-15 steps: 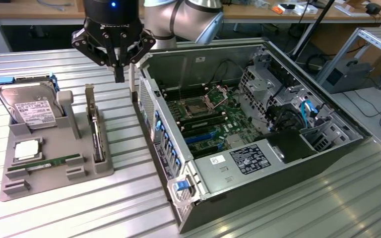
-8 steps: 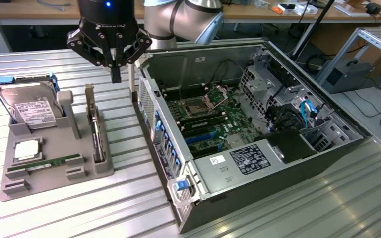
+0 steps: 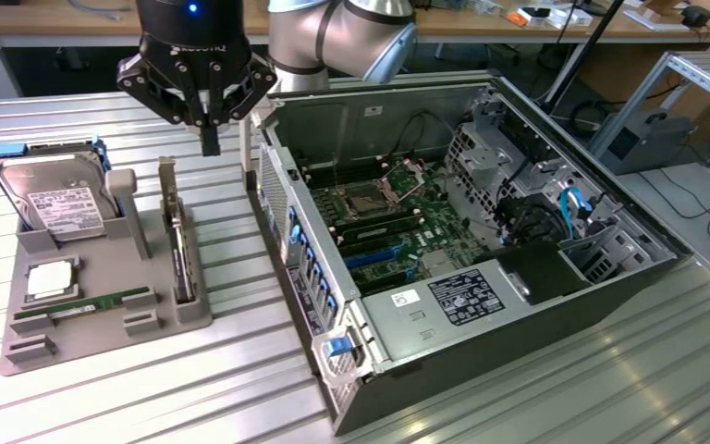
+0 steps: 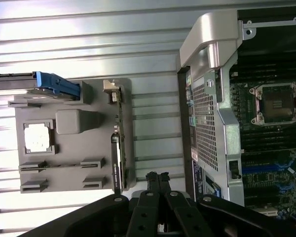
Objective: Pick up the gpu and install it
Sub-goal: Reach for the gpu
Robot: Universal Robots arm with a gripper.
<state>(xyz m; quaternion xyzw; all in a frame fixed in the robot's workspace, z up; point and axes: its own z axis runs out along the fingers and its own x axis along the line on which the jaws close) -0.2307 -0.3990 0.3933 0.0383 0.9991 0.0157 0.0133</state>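
Note:
The gpu [image 3: 178, 242] stands on its long edge in a slot of the grey holder [image 3: 108, 335], silver bracket at the far end. In the wrist view the gpu [image 4: 117, 148] appears edge-on as a thin dark strip. My gripper [image 3: 211, 141] hangs above the gap between the holder and the case, well above and slightly towards the case from the gpu. Its fingers are shut with nothing between them. The fingertips [image 4: 158, 178] point down beside the holder. The open computer case [image 3: 330, 361] lies at the exterior view's right, its motherboard [image 3: 386, 217] exposed with blue slots [image 3: 373, 256].
The holder also carries a silver hard drive [image 3: 56, 203] in a blue caddy, a CPU [image 3: 51, 277] and a green RAM stick [image 3: 84, 303]. The case wall [image 3: 284, 213] rises close beside the holder. A ribbed metal table [image 3: 145, 398] lies underneath.

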